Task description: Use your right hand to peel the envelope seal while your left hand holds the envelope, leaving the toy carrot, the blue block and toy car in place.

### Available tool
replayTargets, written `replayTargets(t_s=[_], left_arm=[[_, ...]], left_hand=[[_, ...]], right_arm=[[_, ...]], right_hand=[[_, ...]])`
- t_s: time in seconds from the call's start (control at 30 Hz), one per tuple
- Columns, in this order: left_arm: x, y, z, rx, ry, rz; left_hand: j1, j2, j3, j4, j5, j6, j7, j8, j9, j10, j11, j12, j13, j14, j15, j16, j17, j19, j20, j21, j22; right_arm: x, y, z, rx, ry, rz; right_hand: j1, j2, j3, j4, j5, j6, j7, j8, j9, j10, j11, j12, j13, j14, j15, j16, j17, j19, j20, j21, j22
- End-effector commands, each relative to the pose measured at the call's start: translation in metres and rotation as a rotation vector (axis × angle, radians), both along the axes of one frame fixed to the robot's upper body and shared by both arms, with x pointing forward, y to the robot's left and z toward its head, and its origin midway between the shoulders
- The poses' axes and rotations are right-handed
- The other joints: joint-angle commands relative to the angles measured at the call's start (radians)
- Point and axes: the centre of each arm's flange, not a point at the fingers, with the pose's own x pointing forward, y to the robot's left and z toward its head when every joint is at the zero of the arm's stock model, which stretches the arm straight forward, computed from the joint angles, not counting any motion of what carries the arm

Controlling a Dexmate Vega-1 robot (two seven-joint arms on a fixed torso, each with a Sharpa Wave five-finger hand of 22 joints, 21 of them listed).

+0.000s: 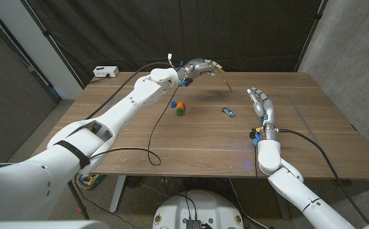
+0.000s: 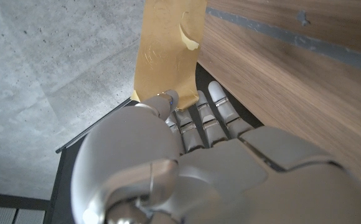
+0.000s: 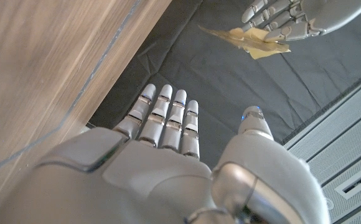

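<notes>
Left hand (image 1: 197,67): my fingers (image 2: 168,99) grasp the tan paper envelope (image 1: 225,79), lifted above the wooden counter (image 1: 191,140)
Right hand (image 1: 261,102): released, fingers apart, well apart from the envelope
Risk: my thin pinch could slip when peeling, dropping it onto the small grey toy car (image 1: 228,112)

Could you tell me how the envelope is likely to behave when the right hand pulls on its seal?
Probably floppy: the envelope is thin paper, held at one end by the left hand, so it may bend or swing. Its flap already curls, so it could tear. The right hand is open, apart from it.
</notes>
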Motion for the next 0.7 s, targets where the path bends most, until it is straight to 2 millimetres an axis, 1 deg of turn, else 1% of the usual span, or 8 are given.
replayTargets(t_s=[0.03,0.07,0.17,0.43,0.5,0.53,0.57,0.7], left_arm=[[0.001,-0.017,-0.008,-0.112,0.098,-0.137],[0.001,-0.017,-0.008,-0.112,0.098,-0.138],[0.001,-0.022,-0.011,-0.110,0.139,-0.172],[-0.003,-0.026,-0.013,-0.090,0.178,-0.152],[-0.003,-0.026,-0.014,-0.088,0.198,-0.146],[-0.004,-0.025,-0.015,-0.085,0.205,-0.142],[-0.004,-0.025,-0.015,-0.079,0.210,-0.138],[-0.007,-0.024,-0.018,-0.077,0.242,-0.129]], left_hand=[[0.003,-0.005,-0.001,-0.005,-0.001,0.111,0.094,0.070,-0.009,-0.005,-0.004,0.007,0.007,-0.007,-0.063,-0.006,0.006,-0.003,-0.002,0.013,0.000],[0.002,-0.005,-0.002,-0.005,-0.001,0.112,0.093,0.068,-0.012,-0.006,-0.004,0.009,0.008,-0.008,-0.063,-0.008,0.007,-0.004,-0.003,0.015,0.000],[0.001,-0.005,-0.003,-0.007,-0.001,0.115,0.089,0.065,-0.020,-0.010,-0.004,0.012,0.011,-0.013,-0.065,-0.013,0.011,-0.009,-0.006,0.022,-0.001],[0.001,-0.004,-0.001,-0.014,-0.002,0.131,0.092,0.066,-0.031,-0.015,-0.005,0.021,0.016,-0.017,-0.065,-0.022,0.019,-0.021,-0.013,0.035,-0.004],[0.002,-0.004,-0.001,-0.016,-0.003,0.138,0.095,0.066,-0.036,-0.013,-0.007,0.024,0.017,-0.017,-0.065,-0.023,0.021,-0.022,-0.014,0.039,-0.005],[0.003,-0.004,0.000,-0.019,-0.002,0.141,0.094,0.066,-0.039,-0.012,-0.006,0.026,0.017,-0.017,-0.066,-0.024,0.022,-0.023,-0.015,0.041,-0.005],[0.004,-0.005,0.000,-0.021,-0.002,0.145,0.098,0.066,-0.042,-0.010,-0.005,0.028,0.018,-0.015,-0.065,-0.024,0.023,-0.025,-0.016,0.043,-0.005],[0.008,-0.007,0.002,-0.030,0.001,0.159,0.103,0.067,-0.051,-0.007,-0.003,0.033,0.016,-0.014,-0.062,-0.027,0.027,-0.027,-0.014,0.052,-0.007]], right_arm=[[-0.017,0.016,0.015,-0.083,0.025,-0.223],[-0.017,0.016,0.015,-0.083,0.026,-0.225],[-0.021,0.021,0.018,-0.116,0.018,-0.304],[-0.027,0.031,0.024,-0.139,-0.026,-0.450],[-0.028,0.033,0.024,-0.134,-0.038,-0.474],[-0.028,0.033,0.024,-0.130,-0.041,-0.483],[-0.029,0.034,0.024,-0.127,-0.047,-0.499],[-0.029,0.037,0.024,-0.132,-0.061,-0.536]], right_hand=[[0.027,-0.001,0.006,-0.002,0.011,0.072,-0.010,0.021,0.004,0.073,-0.011,0.026,0.004,0.063,-0.039,0.023,0.016,0.039,-0.009,0.021,0.007],[0.031,-0.002,0.007,-0.002,0.012,0.084,-0.012,0.023,0.004,0.087,-0.010,0.030,0.004,0.080,-0.046,0.029,0.019,0.047,-0.009,0.025,0.008],[0.040,-0.008,0.006,-0.006,0.014,0.090,-0.016,0.023,0.004,0.097,-0.012,0.033,0.005,0.092,-0.054,0.033,0.021,0.057,-0.010,0.031,0.009],[0.083,-0.026,0.011,-0.021,0.020,0.093,-0.032,0.017,0.004,0.092,-0.034,0.028,0.005,0.096,-0.066,0.032,0.024,0.070,-0.016,0.039,0.012],[0.101,-0.030,0.014,-0.022,0.023,0.089,-0.036,0.012,0.004,0.087,-0.043,0.024,0.005,0.098,-0.076,0.032,0.026,0.074,-0.019,0.043,0.012],[0.121,-0.030,0.018,-0.023,0.028,0.088,-0.040,0.009,0.004,0.086,-0.044,0.022,0.006,0.106,-0.087,0.035,0.029,0.089,-0.015,0.051,0.014],[0.128,-0.029,0.019,-0.024,0.029,0.090,-0.042,0.009,0.004,0.086,-0.045,0.022,0.006,0.107,-0.088,0.036,0.030,0.090,-0.014,0.052,0.014],[0.177,-0.027,0.027,-0.023,0.035,0.114,-0.056,0.011,0.005,0.116,-0.056,0.030,0.006,0.147,-0.114,0.057,0.042,0.117,-0.017,0.069,0.017]])
